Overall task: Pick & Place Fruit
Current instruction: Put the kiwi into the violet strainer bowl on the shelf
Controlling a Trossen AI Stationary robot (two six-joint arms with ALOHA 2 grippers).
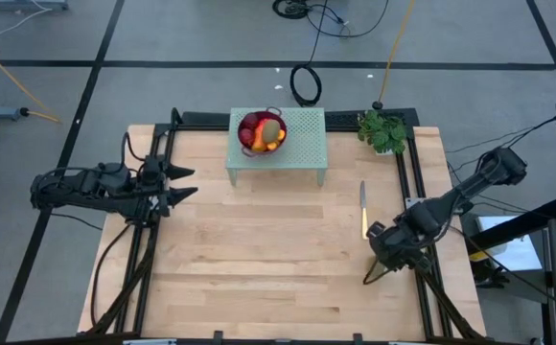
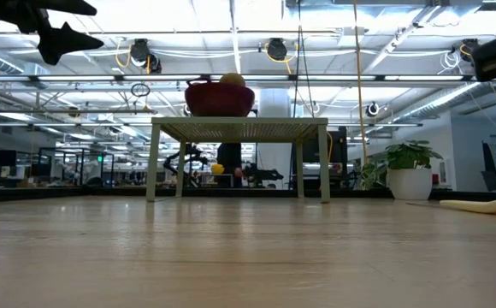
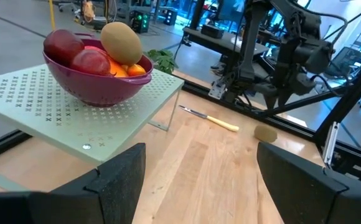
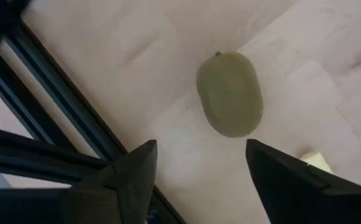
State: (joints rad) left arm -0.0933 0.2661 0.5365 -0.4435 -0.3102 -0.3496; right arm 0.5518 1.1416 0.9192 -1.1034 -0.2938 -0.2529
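A brown-green oval fruit (image 4: 230,93) lies on its side on the bare wood near the table's right edge, also seen in the left wrist view (image 3: 266,132). My right gripper (image 4: 199,149) hangs above it, pointing steeply down, open, its fingers short of the fruit and clear of it; in the high view the gripper (image 1: 382,261) hides the fruit. A purple bowl (image 1: 262,132) holding several fruits (image 3: 99,53) stands on a pale green perforated stand (image 1: 302,144) at the table's far middle. My left gripper (image 1: 187,182) waits open at the left.
A slim yellow-handled knife (image 1: 362,206) lies on the wood between the stand and my right gripper. A small potted plant (image 1: 383,131) stands at the far right corner. Black frame rails (image 1: 417,192) run along the table's right and left sides.
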